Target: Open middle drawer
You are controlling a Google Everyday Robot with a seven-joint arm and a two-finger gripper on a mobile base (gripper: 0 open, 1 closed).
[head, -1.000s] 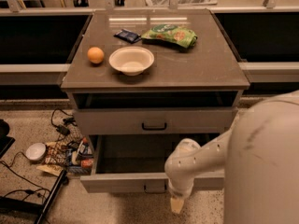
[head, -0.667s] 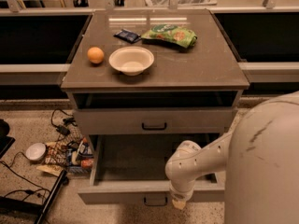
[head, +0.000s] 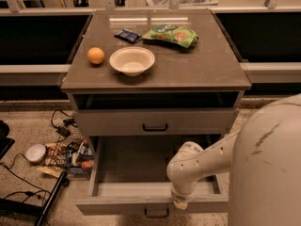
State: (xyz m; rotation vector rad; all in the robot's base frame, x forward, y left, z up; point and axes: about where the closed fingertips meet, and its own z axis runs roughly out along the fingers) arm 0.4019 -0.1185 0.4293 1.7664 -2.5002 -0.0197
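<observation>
At the bottom of the view, the middle drawer [head: 136, 171], a wide, shallow grey drawer with a low flat front and a plain grey inside, stands pulled well out of the grey cabinet [head: 197, 69] towards me. Its long front edge runs from side to side across the view, and it slides along the line between the cabinet and my camera.

My gripper [head: 180, 202] hangs pointing down at that front edge, right of the drawer's centre. It looks to be just outside the front panel, before its outer face. I cannot tell whether it is apart, together or clamped on anything, since the wrist hides it from this angle. The small black bar handle [head: 156, 214] lies just below the gripper and a little to the left in the view, on the outer face of the panel.

My white arm [head: 197, 161] reaches in from the right, over the drawer's right half, and bends down at the wrist.

Above, the grey drawer with the taller front [head: 188, 122] sits closed.

I judge the opening nearly complete. Any further pull must run straight towards me.
</observation>
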